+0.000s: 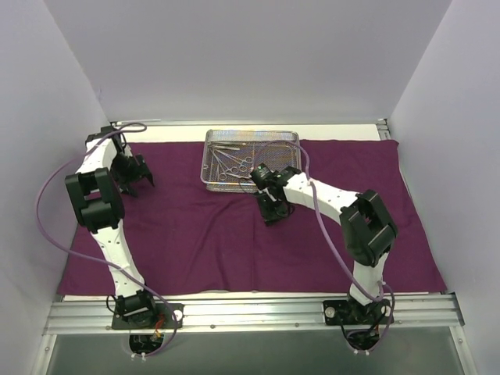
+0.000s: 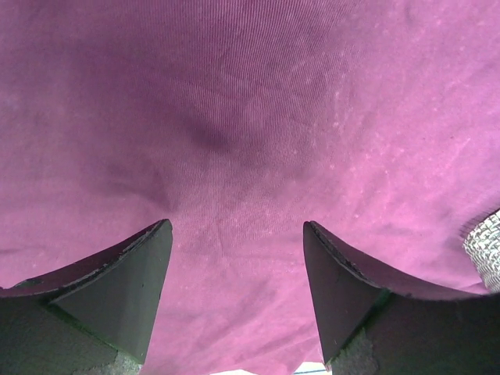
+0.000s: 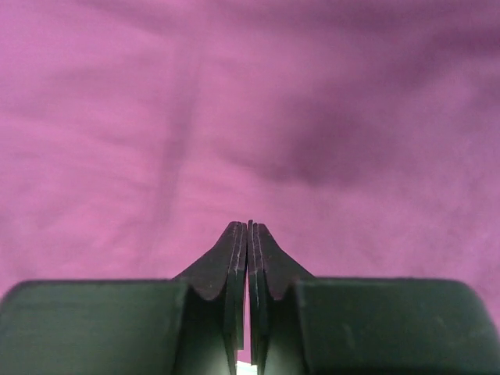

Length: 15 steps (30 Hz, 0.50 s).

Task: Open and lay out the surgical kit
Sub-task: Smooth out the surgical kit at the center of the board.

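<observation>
The purple cloth [image 1: 219,234] lies opened out flat and fills most of the top view. The wire tray [image 1: 208,168] sits on it at the upper middle of the frame, near the cloth's far edge. The clamps and tweezers [image 1: 234,162] lie inside the tray in a loose bunch; how many there are is too small to tell.

The left gripper [image 2: 236,226] hangs over bare cloth at the upper left of the top view, well apart from the tray. Its 2 fingers are spread wide with nothing between them. In its own view 1 corner of the tray shows at the right edge.

The right gripper [image 3: 248,225] is in the middle of the top view, just below the tray's lower right corner. It points down at the cloth, with its 2 fingers pressed together and nothing in them.

The unwrapping looks done, so the step in hand is probably the laying out, which has not begun, as nothing rests on the cloth outside the tray.

The next move likely calls for the right fingers to part, travel up over the tray and come down across 1 clamp. The tools are thin, lie flat and overlap, so a clean pinch on only 1 may be hard.
</observation>
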Tool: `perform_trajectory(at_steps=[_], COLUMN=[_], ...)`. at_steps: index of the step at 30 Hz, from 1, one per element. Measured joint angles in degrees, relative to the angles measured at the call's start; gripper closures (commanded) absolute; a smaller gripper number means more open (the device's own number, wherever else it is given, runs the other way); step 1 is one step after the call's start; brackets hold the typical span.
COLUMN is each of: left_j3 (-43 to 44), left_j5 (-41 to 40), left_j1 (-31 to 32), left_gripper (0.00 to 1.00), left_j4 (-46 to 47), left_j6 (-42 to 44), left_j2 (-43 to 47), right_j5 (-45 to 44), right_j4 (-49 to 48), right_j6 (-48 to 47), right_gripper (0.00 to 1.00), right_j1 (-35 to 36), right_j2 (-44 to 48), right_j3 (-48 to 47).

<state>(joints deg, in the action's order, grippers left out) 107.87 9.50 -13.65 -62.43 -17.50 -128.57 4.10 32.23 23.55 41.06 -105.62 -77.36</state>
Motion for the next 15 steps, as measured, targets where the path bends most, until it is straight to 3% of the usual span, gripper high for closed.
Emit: perform_trajectory(at_steps=[8, 15], left_j3=[-2.7, -3.3], left_j5=[-0.1, -0.2], left_j1=[0.1, 0.1], left_gripper=[0.24, 0.24], left_j4=[1.7, 2.3], left_j6=[0.1, 0.0], left_j2=[-1.1, -1.1], right_j5=[2.0, 2.8], right_j4=[-4.3, -6.2], right_j6=[3.1, 5.5], right_gripper=[1.0, 1.0], right_j1=[-10.6, -11.0], right_j2=[0.9, 6.2], right_j3=[12.2, 19.3])
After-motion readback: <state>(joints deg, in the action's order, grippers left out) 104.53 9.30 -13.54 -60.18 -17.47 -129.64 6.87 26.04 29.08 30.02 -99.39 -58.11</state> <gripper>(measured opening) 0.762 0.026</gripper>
